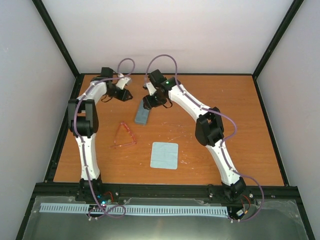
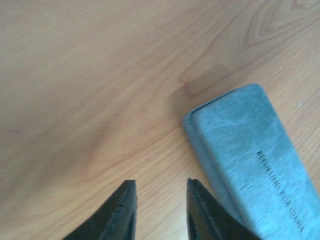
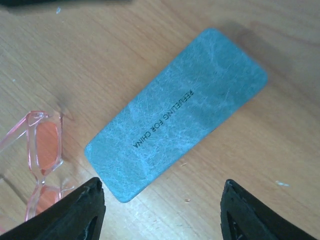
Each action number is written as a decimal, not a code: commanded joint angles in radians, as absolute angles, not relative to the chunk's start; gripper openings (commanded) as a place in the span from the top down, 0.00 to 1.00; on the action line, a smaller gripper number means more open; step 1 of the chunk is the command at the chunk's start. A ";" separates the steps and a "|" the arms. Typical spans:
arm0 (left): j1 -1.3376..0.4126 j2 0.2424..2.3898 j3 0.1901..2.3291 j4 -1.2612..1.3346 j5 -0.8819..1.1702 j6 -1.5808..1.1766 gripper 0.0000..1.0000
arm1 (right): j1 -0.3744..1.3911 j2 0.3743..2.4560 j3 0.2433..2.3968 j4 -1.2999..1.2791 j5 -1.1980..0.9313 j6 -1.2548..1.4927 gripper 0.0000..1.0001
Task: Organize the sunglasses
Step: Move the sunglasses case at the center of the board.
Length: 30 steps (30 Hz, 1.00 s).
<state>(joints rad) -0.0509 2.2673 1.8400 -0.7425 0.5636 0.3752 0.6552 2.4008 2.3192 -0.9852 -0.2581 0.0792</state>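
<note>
Right wrist view shows us our right gripper [image 3: 162, 182] spread wide over the tabletop [image 3: 280, 150]. By the finger on the view's left lie the pink sunglasses [image 3: 42, 150], and just ahead lies the closed grey-blue glasses case [image 3: 175, 115]. Our left gripper [image 2: 160, 182] is narrowly parted, with the case beside it.

On my screens the table [image 1: 240, 125] reads as wood — orange-brown, with visible grain, smooth with a soft satin sheen. The glasses case [image 3: 180, 110] has a grey-blue, marbled, leather-like skin, matt and finely creased, with black printed lettering. The sunglasses [image 3: 42, 150] look like translucent pink plastic, glossy along the frame edges, with smooth orange-tinted lenses. The square cloth [image 1: 164, 155] is pale blue fabric, flat and matt. I see black fingers on the left gripper [image 2: 160, 182] and right gripper [image 3: 162, 182] — matt, faintly grainy plastic. The arms' white shells [image 1: 187, 102] look smooth and slightly glossy.
</note>
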 commanded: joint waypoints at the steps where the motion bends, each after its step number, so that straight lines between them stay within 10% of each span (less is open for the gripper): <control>1: -0.014 2.179 1.842 -0.716 0.558 0.393 0.79 | 0.654 2.437 2.347 -1.019 -0.332 0.221 0.39; 6: -0.068 2.206 1.779 -0.831 0.585 0.504 0.91 | 0.648 2.462 2.389 -1.047 -0.367 0.255 0.34; 13: -0.105 2.196 1.651 -0.824 0.529 0.560 0.94 | 0.631 2.458 2.383 -1.076 -0.355 0.253 0.69; 21: -0.170 2.208 1.608 -0.811 0.520 0.546 0.93 | 0.620 2.459 2.379 -1.100 -0.346 0.232 0.38; 30: -0.226 2.215 1.663 -0.777 0.606 0.472 0.90 | 0.620 2.469 2.367 -1.098 -0.298 0.180 0.30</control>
<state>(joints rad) -0.2020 2.2024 1.6115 -0.7940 0.5518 0.5011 0.6224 2.4527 2.3550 -1.0843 -0.3309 0.2096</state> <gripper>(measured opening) 0.094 0.692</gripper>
